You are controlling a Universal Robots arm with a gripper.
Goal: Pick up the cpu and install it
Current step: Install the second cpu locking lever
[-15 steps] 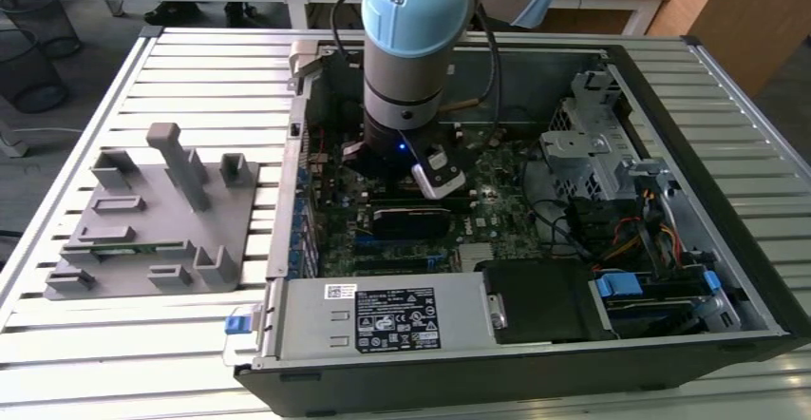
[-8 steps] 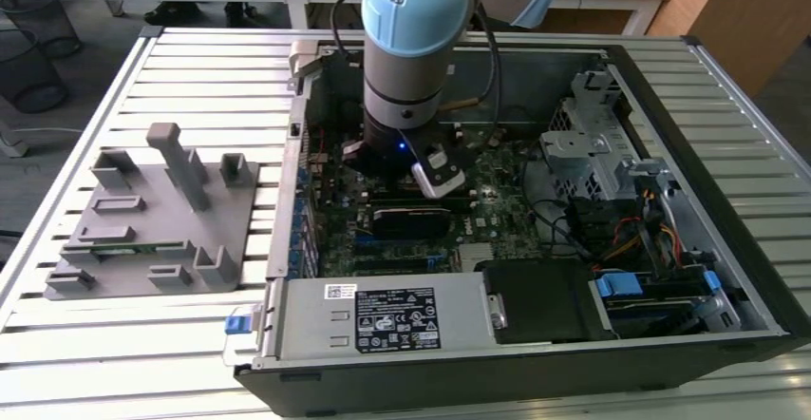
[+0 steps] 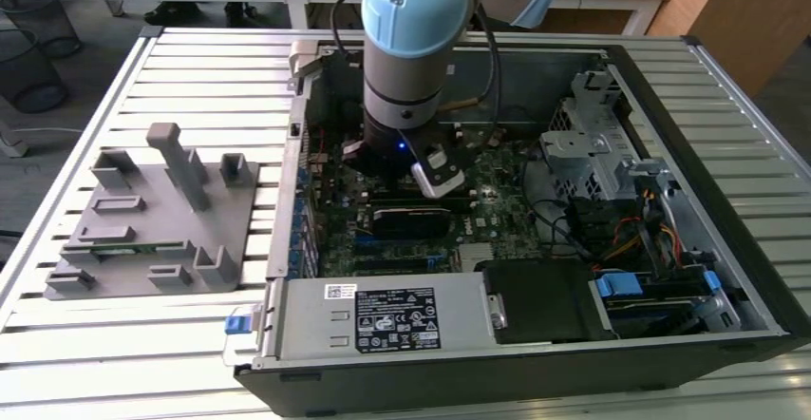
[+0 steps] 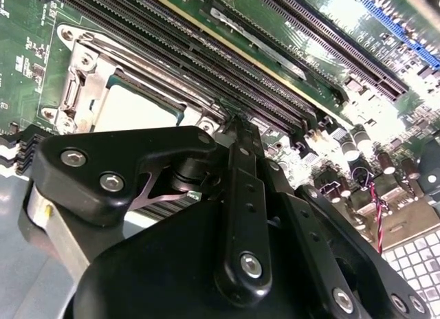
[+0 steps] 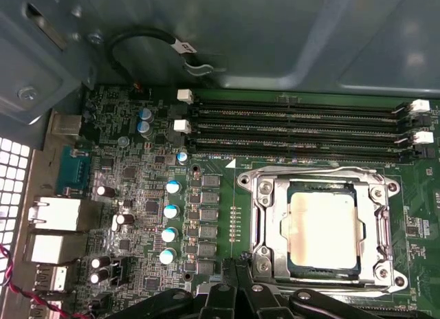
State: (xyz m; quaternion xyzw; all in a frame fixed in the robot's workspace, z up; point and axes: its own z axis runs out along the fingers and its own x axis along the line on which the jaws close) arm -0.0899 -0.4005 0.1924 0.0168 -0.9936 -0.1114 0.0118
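- Exterior view, left to right: grey fixture tray [image 3: 146, 225] at frame left holds a green memory stick [image 3: 124, 247]; no chip on it that I can make out. Arm [image 3: 412, 49] drops from top centre into the open PC case [image 3: 659, 106], the gripper [image 3: 438, 181] low over the motherboard [image 3: 507, 201] at frame centre.
- First wrist view: capacitors [image 5: 170, 211] and rear ports [image 5: 51, 216] at left, memory slots [image 5: 302, 130] across the upper middle, socket frame [image 5: 322, 226] at lower right.
- The cpu [image 5: 323, 226] sits inside that socket, flat and square to the frame as far as I can see. Judging by this, pick and place are done.
- Socket clamp state: can't tell whether it's locked down.
- Chip look: pale, shiny silver lid, thin darker green-blue rim, glare across it. In the second wrist view it's at upper left [image 4: 134, 109], partly hidden by the gripper body.
- Tool: fingertips [image 4: 234, 119] meet at frame centre, closed with nothing between them, just beside the socket edge, not touching the chip.
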